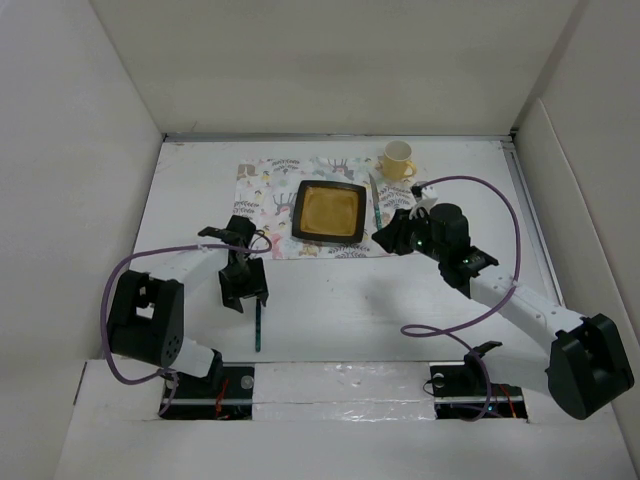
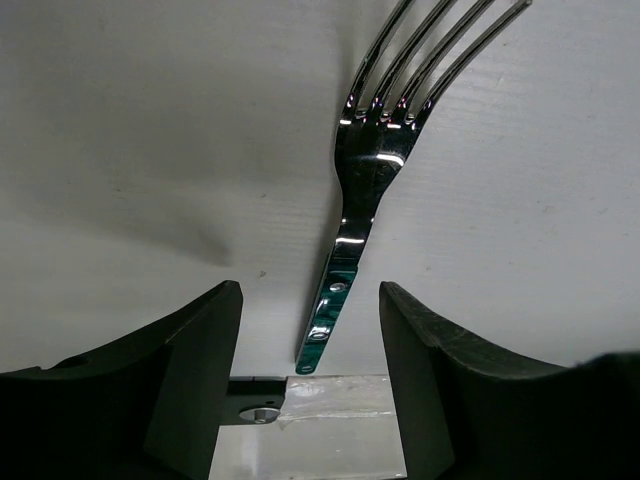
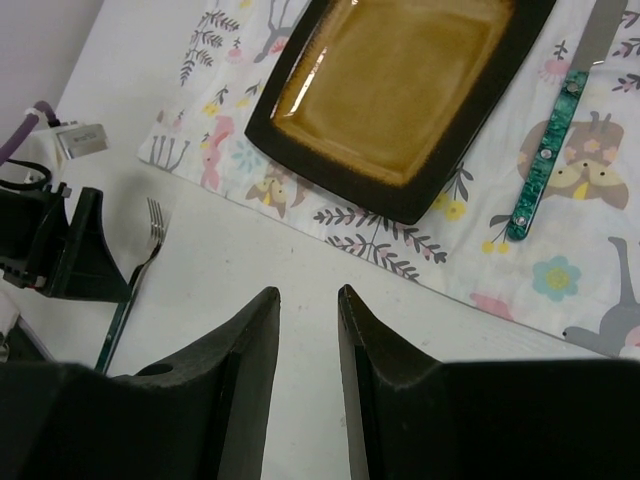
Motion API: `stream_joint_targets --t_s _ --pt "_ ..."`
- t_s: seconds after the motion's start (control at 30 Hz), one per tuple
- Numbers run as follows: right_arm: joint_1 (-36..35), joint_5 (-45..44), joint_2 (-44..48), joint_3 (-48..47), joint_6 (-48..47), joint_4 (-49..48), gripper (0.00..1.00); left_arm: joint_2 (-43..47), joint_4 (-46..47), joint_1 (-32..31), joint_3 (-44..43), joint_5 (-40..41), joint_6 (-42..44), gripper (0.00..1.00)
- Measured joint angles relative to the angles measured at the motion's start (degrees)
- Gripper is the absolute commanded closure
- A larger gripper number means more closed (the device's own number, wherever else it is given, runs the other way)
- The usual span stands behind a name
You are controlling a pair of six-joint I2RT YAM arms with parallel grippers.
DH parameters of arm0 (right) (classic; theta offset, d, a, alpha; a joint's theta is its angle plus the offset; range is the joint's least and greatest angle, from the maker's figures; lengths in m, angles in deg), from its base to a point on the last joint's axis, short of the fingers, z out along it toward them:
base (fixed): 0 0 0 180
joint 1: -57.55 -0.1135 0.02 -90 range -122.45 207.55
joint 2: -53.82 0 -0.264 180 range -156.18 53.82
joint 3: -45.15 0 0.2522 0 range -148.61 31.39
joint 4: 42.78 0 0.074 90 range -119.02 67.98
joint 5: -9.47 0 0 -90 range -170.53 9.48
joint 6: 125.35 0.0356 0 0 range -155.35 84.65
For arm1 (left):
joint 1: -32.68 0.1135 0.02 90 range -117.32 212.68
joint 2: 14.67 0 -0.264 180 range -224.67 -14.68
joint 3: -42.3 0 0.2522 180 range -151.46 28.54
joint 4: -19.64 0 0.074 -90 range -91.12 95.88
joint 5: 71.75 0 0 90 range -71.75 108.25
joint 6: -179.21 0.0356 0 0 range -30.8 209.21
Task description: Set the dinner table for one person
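The white desk spans the walled space, with a placemat at its far middle bearing 1 plate and 1 knife. The left fingers stand apart astride a fork lying on the desk. The right fingers hover apart, empty.
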Motion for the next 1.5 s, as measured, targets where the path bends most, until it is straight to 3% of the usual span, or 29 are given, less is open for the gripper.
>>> stream_joint_targets --t_s 0.23,0.47,0.6,0.63,0.67,0.73,1.03,1.33,1.5 --pt "0.2 1.5 -0.3 0.0 0.2 -0.4 0.64 -2.3 1.1 -0.2 -0.4 0.9 0.7 0.58" --pt "0.2 1.7 -0.6 0.0 0.2 -0.5 0.64 -6.1 1.0 -0.2 -1.9 1.6 0.9 0.60" --pt "0.2 1.7 -0.6 0.0 0.2 -0.5 0.64 -6.5 0.8 -0.2 -2.0 1.5 0.8 0.75" --pt "0.2 1.7 -0.6 0.0 0.2 -0.5 0.64 -6.6 0.7 -0.2 -2.0 1.5 0.8 0.84" --pt "0.3 1.7 -0.6 0.0 0.2 -0.5 0.64 -6.7 0.7 -0.2 -2.0 1.4 0.6 0.86" --pt "0.3 1.7 -0.6 0.0 0.2 -0.5 0.64 -6.7 0.7 -0.2 -2.0 1.2 0.6 1.00" --pt "0.3 1.9 -1.0 0.0 0.2 -0.5 0.64 -5.5 1.1 -0.2 -3.1 0.2 1.5 1.00" --pt "0.3 2.2 -1.3 0.0 0.6 -0.7 0.64 -4.1 6.6 -0.2 -24.7 2.7 2.8 1.00" --pt "0.2 2.5 -1.3 0.0 0.6 -1.3 0.64 -16.3 7.9 -0.2 -41.0 4.4 5.5 1.00"
